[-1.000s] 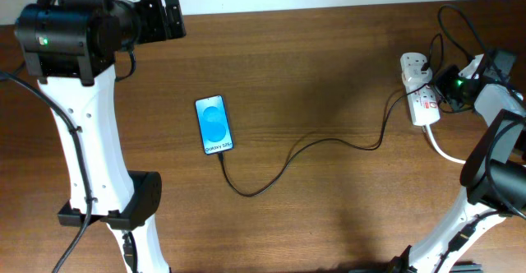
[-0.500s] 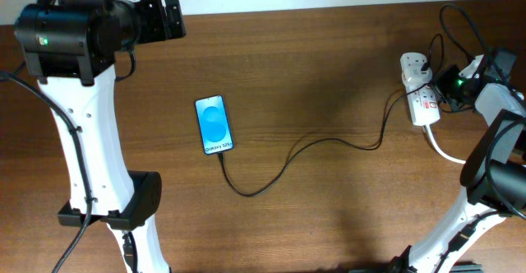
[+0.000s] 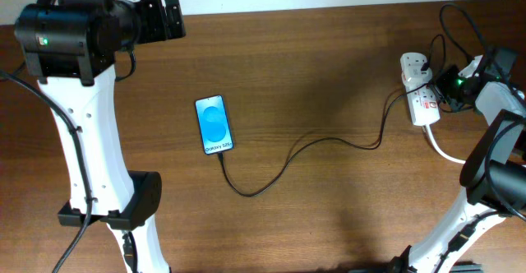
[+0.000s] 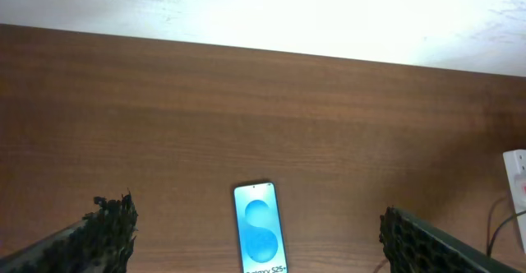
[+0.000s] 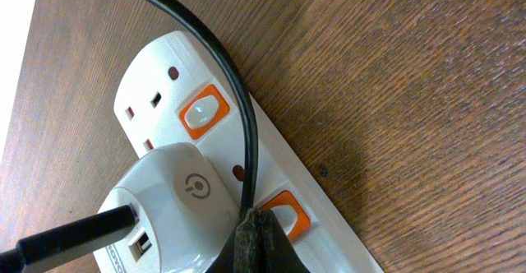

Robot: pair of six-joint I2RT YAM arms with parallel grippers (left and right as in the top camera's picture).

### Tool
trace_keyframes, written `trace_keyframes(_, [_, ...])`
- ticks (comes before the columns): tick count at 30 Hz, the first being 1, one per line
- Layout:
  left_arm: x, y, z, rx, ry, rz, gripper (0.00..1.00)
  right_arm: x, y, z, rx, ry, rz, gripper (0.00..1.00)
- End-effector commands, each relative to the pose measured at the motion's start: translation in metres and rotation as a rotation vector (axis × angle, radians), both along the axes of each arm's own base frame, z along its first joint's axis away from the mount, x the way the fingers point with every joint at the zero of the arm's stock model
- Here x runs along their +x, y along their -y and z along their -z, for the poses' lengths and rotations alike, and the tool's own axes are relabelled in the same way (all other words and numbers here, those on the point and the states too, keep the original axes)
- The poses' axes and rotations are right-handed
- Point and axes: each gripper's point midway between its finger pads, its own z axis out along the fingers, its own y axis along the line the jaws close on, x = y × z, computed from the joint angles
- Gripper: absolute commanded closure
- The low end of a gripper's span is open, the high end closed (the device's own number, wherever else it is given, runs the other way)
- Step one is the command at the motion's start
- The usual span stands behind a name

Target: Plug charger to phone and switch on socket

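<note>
The phone lies flat left of the table's middle, its blue screen lit; it also shows in the left wrist view. The thin black charger cable meets the phone's near short edge and runs right to the white socket strip. My right gripper is at the strip. In the right wrist view its shut fingertips touch the lower orange switch, beside the cable. My left gripper is open and empty, held high, behind and to the left of the phone.
A white adapter sits plugged into the strip, with a second orange switch above it. A thick white cord leaves the strip's near end. Black robot cables loop at the back right. The table's far edge meets a white wall.
</note>
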Motion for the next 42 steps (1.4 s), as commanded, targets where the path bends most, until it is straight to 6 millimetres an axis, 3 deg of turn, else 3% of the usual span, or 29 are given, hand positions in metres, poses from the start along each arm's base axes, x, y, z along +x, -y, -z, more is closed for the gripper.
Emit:
trace_keyframes(1, [-0.004,-0.002,-0.008,-0.008,0.022,0.000,0.01,-0.002,-0.061,0.018,0.122,-0.046,-0.117,0.96])
trace_keyframes(8, [-0.004,-0.002,-0.008,-0.008,0.022,0.000,0.01,-0.007,-0.061,0.020,0.124,-0.069,-0.112,0.96])
trace_keyframes(15, [-0.004,-0.002,-0.008,-0.008,0.022,0.000,0.01,-0.012,-0.030,0.010,0.102,-0.053,-0.047,0.96])
trace_keyframes(22, [-0.004,-0.002,-0.008,-0.008,0.022,0.000,0.01,-0.033,0.013,-0.033,0.073,-0.007,0.042,0.96])
trace_keyframes(26, [-0.004,-0.002,-0.008,-0.008,0.022,0.000,0.01,-0.050,0.028,-0.079,0.017,0.047,0.049,0.96])
trace_keyframes(34, [-0.004,-0.002,-0.008,-0.008,0.022,0.000,0.01,-0.060,0.010,-0.151,-0.091,0.159,-0.028,0.96])
trace_keyframes(40, [-0.004,-0.002,-0.008,-0.008,0.022,0.000,0.01,-0.067,-0.040,-0.214,-0.232,0.290,-0.229,0.96])
trace_keyframes(42, [-0.004,-0.002,-0.008,-0.008,0.022,0.000,0.01,-0.071,-0.056,-0.226,-0.262,0.314,-0.283,0.96])
